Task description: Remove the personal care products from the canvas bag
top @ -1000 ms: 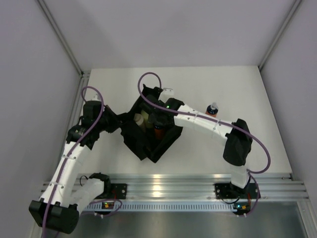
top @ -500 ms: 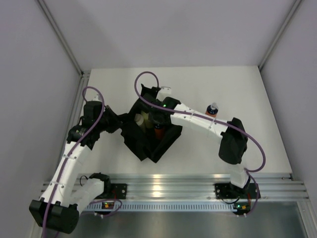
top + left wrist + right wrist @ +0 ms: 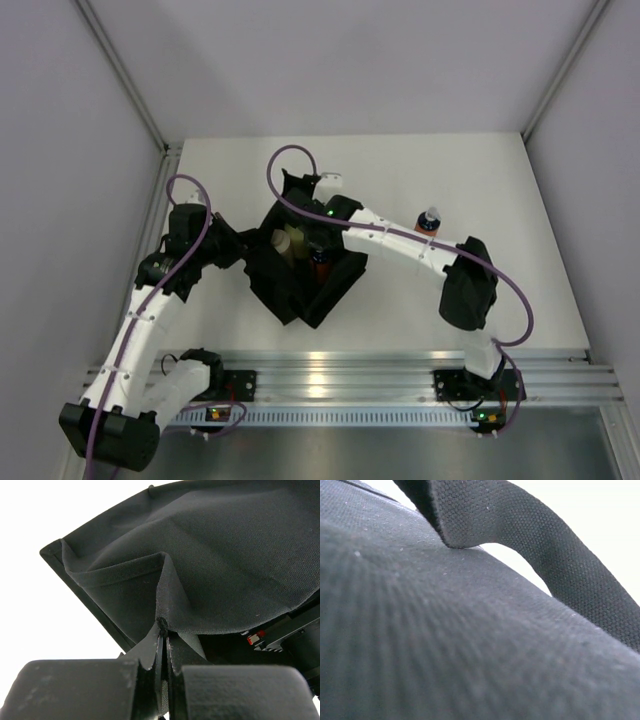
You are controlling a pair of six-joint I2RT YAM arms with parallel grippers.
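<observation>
Left gripper (image 3: pixel 162 630) pressed together on a raised fold of the boxy black canvas bag (image 3: pixel 215 565), pinching the floppy side wall right at the fingertips. Beyond that pinch, dark cloth sagging toward the opening; just right of the jaws, a small red tab (image 3: pixel 255 638) on dark hardware. Right gripper (image 3: pixel 314 238) lowered into the bag's mouth from the far side. Jaws there impossible to judge: fingers hidden, wrist view filled with blurred black weave and one handle strap (image 3: pixel 560 565) arching across. Directly below the right wrist, an orange bottle with a dark band (image 3: pixel 318 265), upright inside the bag. Just left of it, toward the left jaws, a beige cream-capped bottle (image 3: pixel 283 240), possibly with another pale one against it. Well right of both grippers, out on the white table (image 3: pixel 500 180), a second orange bottle with a dark-blue band (image 3: pixel 429 220), standing alone just behind the white right forearm. Purple cables (image 3: pixel 290 160) looping above each arm.
</observation>
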